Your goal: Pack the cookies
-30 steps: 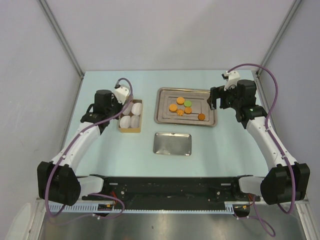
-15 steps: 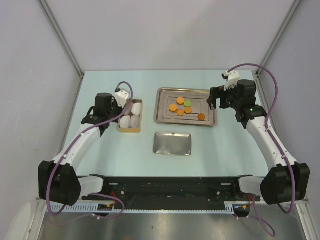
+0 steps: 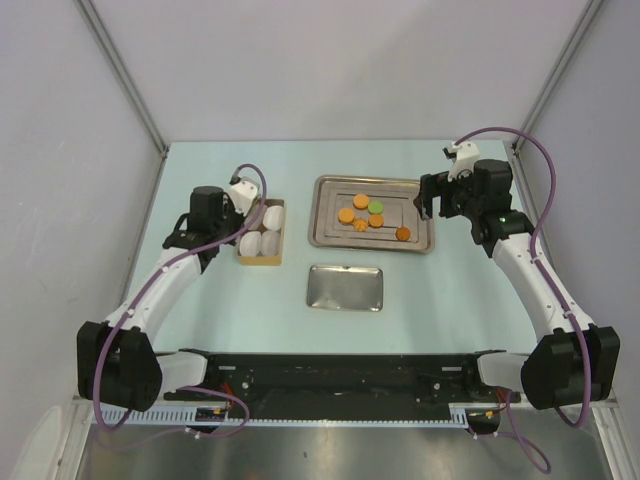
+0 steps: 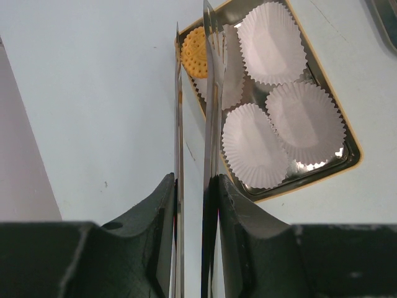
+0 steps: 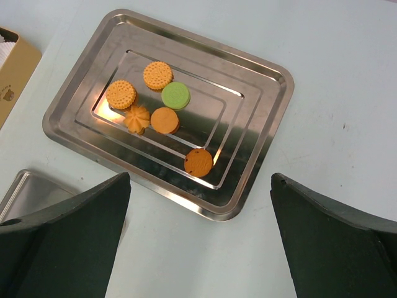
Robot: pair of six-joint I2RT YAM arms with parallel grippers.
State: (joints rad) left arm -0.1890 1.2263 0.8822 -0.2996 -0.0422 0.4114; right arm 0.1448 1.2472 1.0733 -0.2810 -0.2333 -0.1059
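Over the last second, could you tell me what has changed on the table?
The left gripper, shut on an orange cookie at the edge of the box of paper cups, moved down slightly, then stopped. The right gripper stayed open by the steel tray, and the six cookies on it have not moved.
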